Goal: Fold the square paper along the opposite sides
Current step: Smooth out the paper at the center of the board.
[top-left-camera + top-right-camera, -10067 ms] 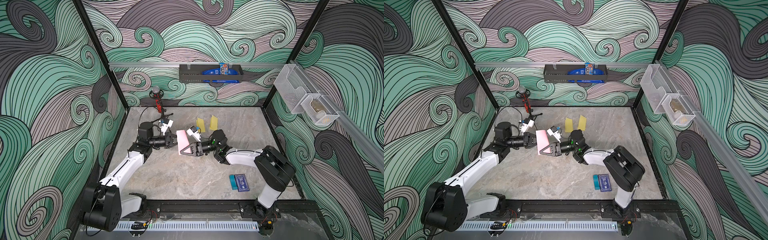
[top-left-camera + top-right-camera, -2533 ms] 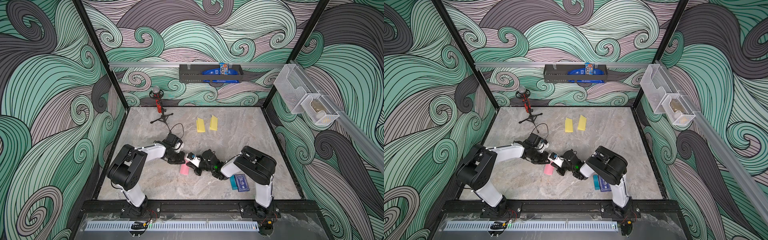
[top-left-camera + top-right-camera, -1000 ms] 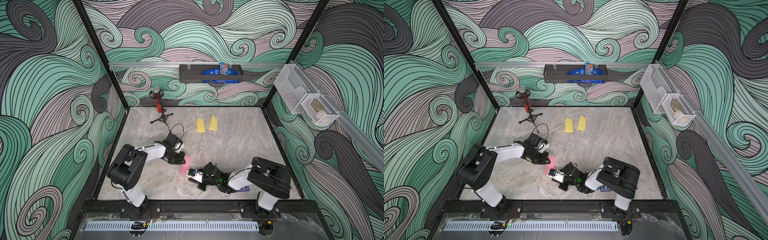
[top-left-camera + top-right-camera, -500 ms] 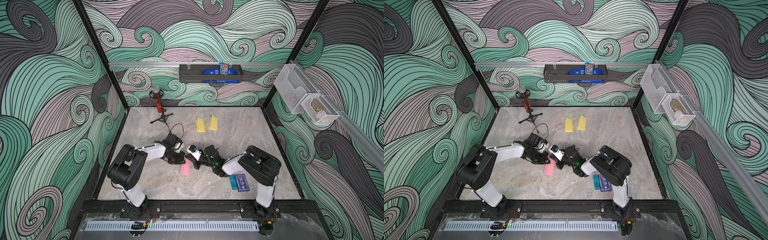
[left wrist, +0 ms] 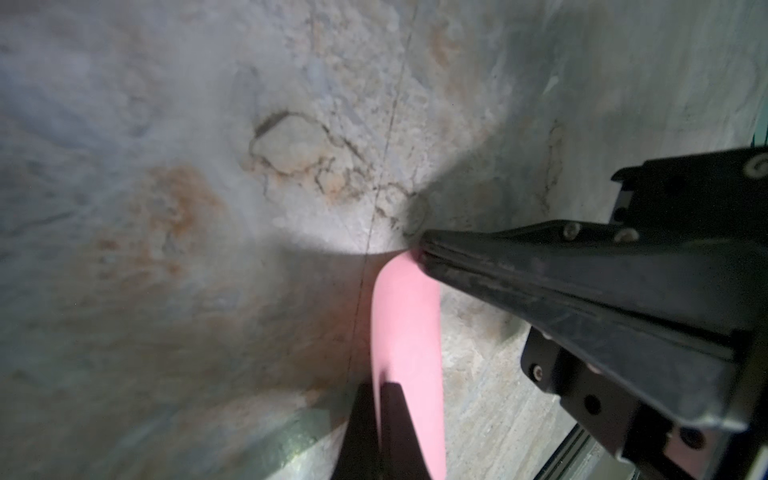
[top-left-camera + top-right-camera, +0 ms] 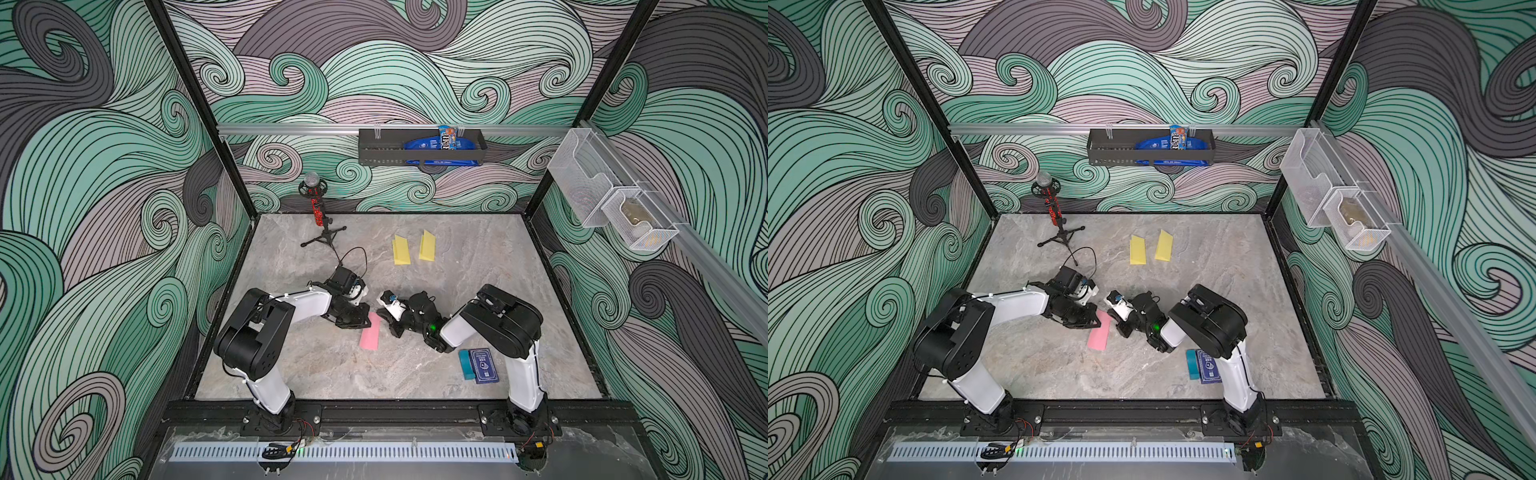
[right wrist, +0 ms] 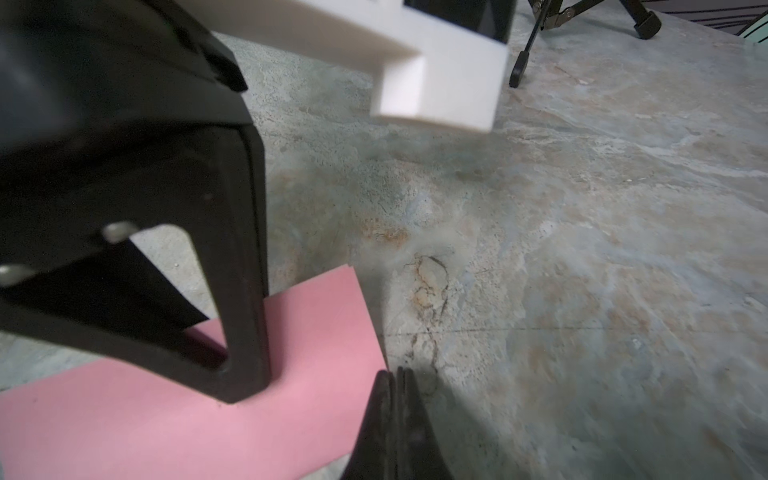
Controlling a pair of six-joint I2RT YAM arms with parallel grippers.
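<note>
The pink paper [image 6: 370,337] [image 6: 1099,336] lies flat on the marble table as a narrow folded strip, seen in both top views. My left gripper [image 6: 367,321] [image 6: 1098,322] [image 5: 377,388] is shut, its tips pressing down on the strip's far end. A left finger [image 7: 245,332] stands on the paper [image 7: 174,419]. My right gripper [image 6: 381,318] [image 6: 1112,318] [image 7: 395,374] is shut with nothing in it. Its tip [image 5: 422,246] touches the table at the edge of the paper [image 5: 409,328], right beside the left gripper.
Two folded yellow papers [image 6: 401,250] [image 6: 427,246] lie farther back. A microphone on a small tripod [image 6: 319,216] stands at the back left, its cable trailing toward the left arm. A blue card box [image 6: 482,365] lies near the right arm's base. A black shelf [image 6: 419,148] hangs on the back wall.
My right gripper has run from the strip's near end up along it to the far end. The left gripper has stayed pressed on the paper.
</note>
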